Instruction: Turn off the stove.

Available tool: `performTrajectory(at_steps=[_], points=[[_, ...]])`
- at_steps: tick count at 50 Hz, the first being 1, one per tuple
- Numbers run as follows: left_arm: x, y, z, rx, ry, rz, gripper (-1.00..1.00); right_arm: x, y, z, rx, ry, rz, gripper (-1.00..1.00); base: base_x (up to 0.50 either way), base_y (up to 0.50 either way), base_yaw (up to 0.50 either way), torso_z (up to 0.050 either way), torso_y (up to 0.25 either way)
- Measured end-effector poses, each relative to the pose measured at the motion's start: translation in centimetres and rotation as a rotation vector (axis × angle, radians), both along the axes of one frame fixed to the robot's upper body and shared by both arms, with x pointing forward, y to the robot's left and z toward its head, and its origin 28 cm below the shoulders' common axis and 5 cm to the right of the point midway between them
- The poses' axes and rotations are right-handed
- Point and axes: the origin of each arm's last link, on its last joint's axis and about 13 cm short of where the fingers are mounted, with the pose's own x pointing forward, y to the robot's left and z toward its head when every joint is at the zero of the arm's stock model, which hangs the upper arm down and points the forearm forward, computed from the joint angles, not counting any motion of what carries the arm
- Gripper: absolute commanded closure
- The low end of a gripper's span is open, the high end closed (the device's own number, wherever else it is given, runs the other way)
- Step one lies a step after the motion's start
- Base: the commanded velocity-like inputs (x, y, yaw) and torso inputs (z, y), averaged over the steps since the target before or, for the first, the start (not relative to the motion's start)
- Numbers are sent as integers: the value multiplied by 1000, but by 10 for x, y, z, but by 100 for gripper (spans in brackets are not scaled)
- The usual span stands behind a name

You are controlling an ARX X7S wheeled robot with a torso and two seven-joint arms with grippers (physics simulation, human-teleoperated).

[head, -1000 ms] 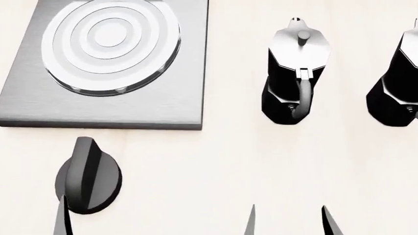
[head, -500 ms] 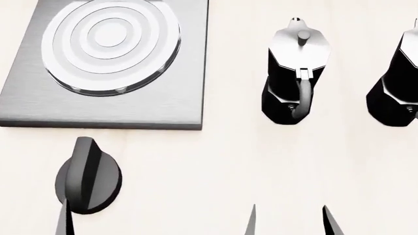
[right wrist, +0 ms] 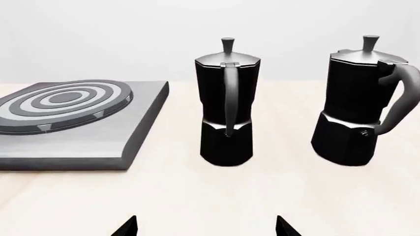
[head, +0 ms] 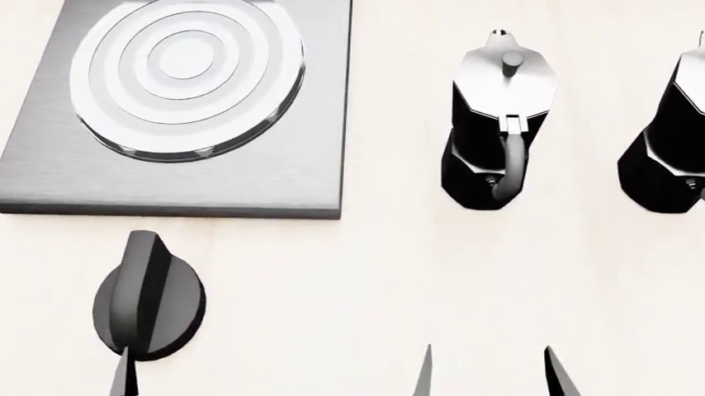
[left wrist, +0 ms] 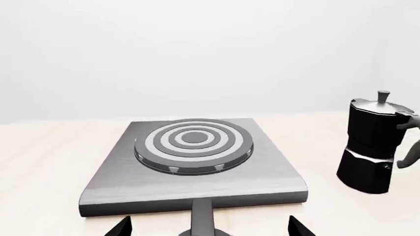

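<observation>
The stove [head: 187,177] is a grey square plate with a ringed burner [head: 185,66], at the upper left of the head view. Its black ridged knob [head: 149,297] stands apart on the table, in front of the plate. In the left wrist view the knob's ridge [left wrist: 201,219] rises between the two fingertips of my left gripper [left wrist: 208,228]. That gripper is open and spread wide to either side of the ridge, not touching it. One left fingertip [head: 119,375] shows by the knob in the head view. My right gripper [right wrist: 206,227] is open and empty over bare table [head: 490,375].
Two black-and-silver moka pots stand right of the stove: one [head: 498,124] in the middle, the other [head: 672,140] at the right edge. The middle one's handle faces the right wrist camera [right wrist: 225,108] [right wrist: 357,108]; the other's points right. The pale table [head: 364,280] runs between them and the knob.
In the head view the left fingertip has slid back from the knob toward the near edge and slightly right. The knob, stove, pots and right gripper have not moved.
</observation>
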Motion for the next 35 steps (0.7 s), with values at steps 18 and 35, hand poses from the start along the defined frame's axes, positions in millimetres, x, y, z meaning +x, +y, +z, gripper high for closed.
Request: performTrajectory(at_steps=[18, 35], points=[[2, -8, 6, 5, -16, -48, -100, -1, 0, -1, 0, 3, 1, -100, 0, 0, 0, 0, 0], [19, -10, 6, 16, -29, -36, -100, -1, 0, -1, -2, 5, 4, -100, 0, 0, 0, 0, 0]])
